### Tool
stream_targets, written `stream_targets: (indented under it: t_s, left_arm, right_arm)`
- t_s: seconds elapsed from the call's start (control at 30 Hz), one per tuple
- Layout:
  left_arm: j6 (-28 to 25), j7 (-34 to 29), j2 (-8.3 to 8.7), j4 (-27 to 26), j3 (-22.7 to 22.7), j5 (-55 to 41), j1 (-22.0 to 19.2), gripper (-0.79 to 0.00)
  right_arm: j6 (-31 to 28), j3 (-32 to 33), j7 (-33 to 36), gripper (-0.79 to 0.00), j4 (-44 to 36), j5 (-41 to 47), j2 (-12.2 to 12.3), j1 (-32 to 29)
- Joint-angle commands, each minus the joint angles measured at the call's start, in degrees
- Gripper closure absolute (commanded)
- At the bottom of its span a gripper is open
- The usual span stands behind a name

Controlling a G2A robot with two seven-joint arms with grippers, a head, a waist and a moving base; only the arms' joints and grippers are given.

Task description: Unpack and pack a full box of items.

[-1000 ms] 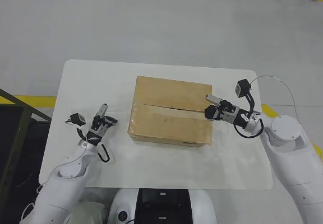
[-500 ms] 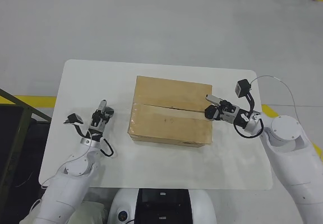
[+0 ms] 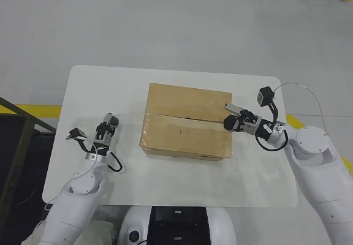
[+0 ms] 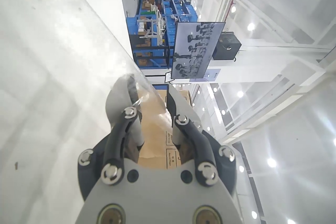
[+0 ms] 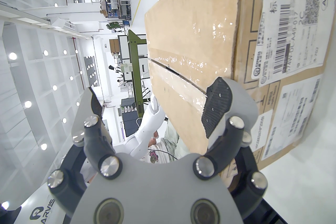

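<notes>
A closed cardboard box (image 3: 185, 122) with a taped seam across its top sits in the middle of the white table (image 3: 103, 86). My right gripper (image 3: 230, 116) is at the box's right edge, level with the seam. In the right wrist view that gripper (image 5: 155, 89) is open wide, one black pad over the box (image 5: 189, 25) top near its corner. My left gripper (image 3: 108, 123) hovers over the table left of the box, apart from it. Seen from the left wrist, it (image 4: 147, 88) is open a little, with the box (image 4: 155, 135) beyond its fingers.
Shipping labels (image 5: 288, 33) cover the box's right side. A dark cabinet (image 3: 5, 159) stands off the table's left edge, with a green frame bar (image 3: 11, 107) beside it. Bare tabletop lies left of and in front of the box.
My left gripper has drawn slightly left and back from the box, and its fingers have come closer together. The right arm and the box have not moved.
</notes>
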Motion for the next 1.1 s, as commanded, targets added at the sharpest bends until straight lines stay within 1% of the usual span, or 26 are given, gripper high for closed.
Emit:
stream_targets:
  t_s: [0.0, 0.1, 0.23, 0.43, 0.63, 0.73, 0.8, 0.87, 1.07]
  left_arm:
    - [0.36, 0.08, -0.15, 0.21, -0.09, -0.21, -0.2, -0.117]
    - [0.87, 0.14, -0.36, 0.52, -0.22, -0.24, -0.51, -0.099]
    - [1.12, 0.36, -0.63, 0.6, -0.5, -0.17, -0.62, 0.0]
    - [-1.28, 1.05, -0.99, -1.8, -1.49, 0.32, -0.1, 0.0]
    - [-2.17, 0.56, -1.26, -7.83, -2.14, 1.85, 0.83, 0.0]
    - [-1.76, 0.1, -1.36, -11.23, -2.44, 2.74, 1.05, 0.0]
    - [-1.24, -0.25, -1.43, -13.36, -2.6, 3.1, 0.96, -0.04]
    - [-0.5, -0.84, -1.52, -15.2, -2.48, 3.56, 0.86, -0.043]
    - [2.22, -2.31, -1.85, -18.63, -1.01, 7.02, -0.29, -0.052]
  right_arm:
    - [0.0, 0.0, 0.0, -0.785, 0.0, 0.0, 0.0, 0.0]
    - [0.0, 0.0, 0.0, -0.785, 0.0, 0.0, 0.0, 0.0]
    - [0.0, 0.0, 0.0, -0.785, 0.0, 0.0, 0.0, 0.0]
    - [0.0, 0.0, 0.0, -0.785, 0.0, 0.0, 0.0, 0.0]
    - [0.0, 0.0, 0.0, -0.785, 0.0, 0.0, 0.0, 0.0]
    - [0.0, 0.0, 0.0, -0.785, 0.0, 0.0, 0.0, 0.0]
    - [0.0, 0.0, 0.0, -0.785, 0.0, 0.0, 0.0, 0.0]
    - [0.0, 0.0, 0.0, -0.785, 0.0, 0.0, 0.0, 0.0]
    - [0.0, 0.0, 0.0, -0.785, 0.0, 0.0, 0.0, 0.0]
